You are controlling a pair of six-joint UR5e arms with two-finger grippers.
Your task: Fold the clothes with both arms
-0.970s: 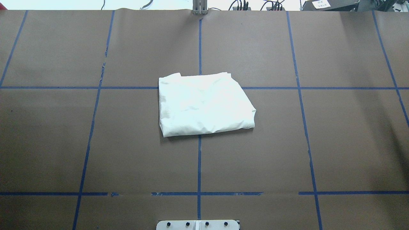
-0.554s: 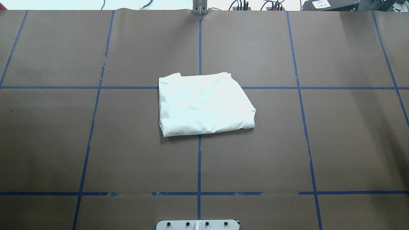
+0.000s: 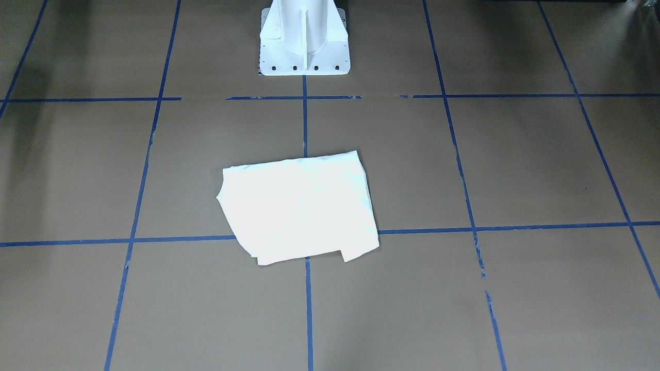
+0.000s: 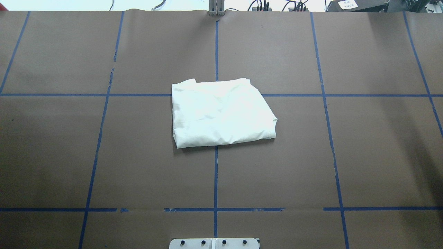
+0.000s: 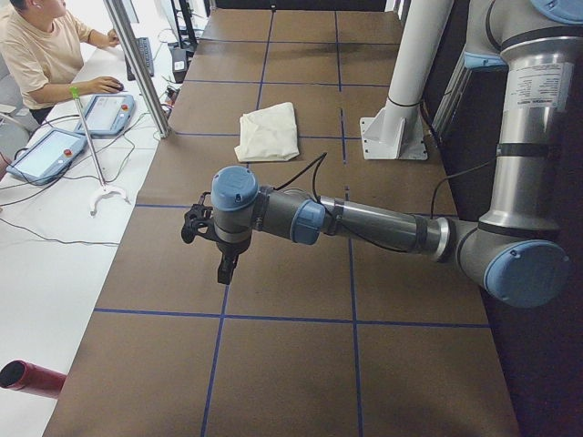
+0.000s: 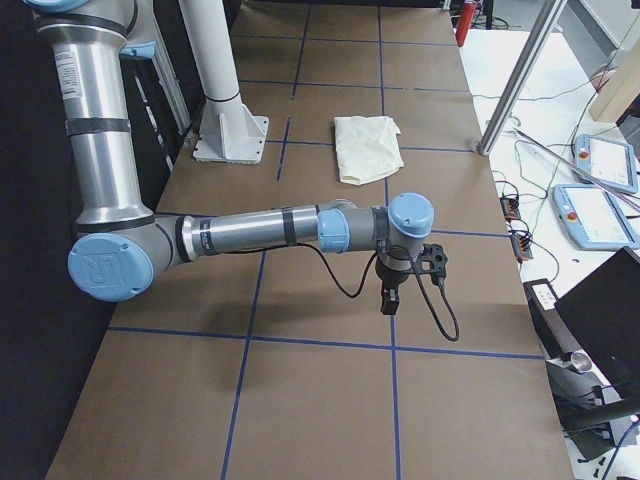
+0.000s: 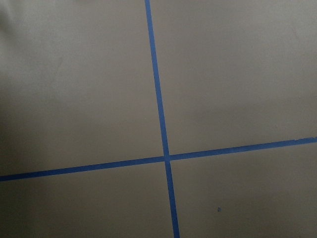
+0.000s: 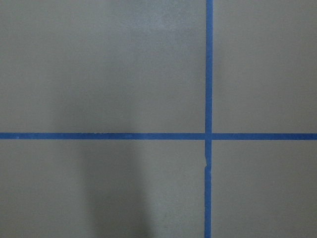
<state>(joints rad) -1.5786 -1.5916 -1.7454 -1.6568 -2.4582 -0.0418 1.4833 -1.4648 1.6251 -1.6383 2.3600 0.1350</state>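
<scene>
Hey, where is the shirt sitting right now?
In the overhead view the folded shirt lies mid-table, covering a crossing of the blue tape lines, straight ahead of the white base at the near edge.

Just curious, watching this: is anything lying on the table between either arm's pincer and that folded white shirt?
Nothing visible. Between the left pincer and the shirt lies only the blue-taped table; same for the right pincer.

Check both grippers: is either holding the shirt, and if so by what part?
Neither. The T-shirt lies folded and untouched. The left gripper and right gripper hang above the table far from it, nothing visibly in them.
</scene>
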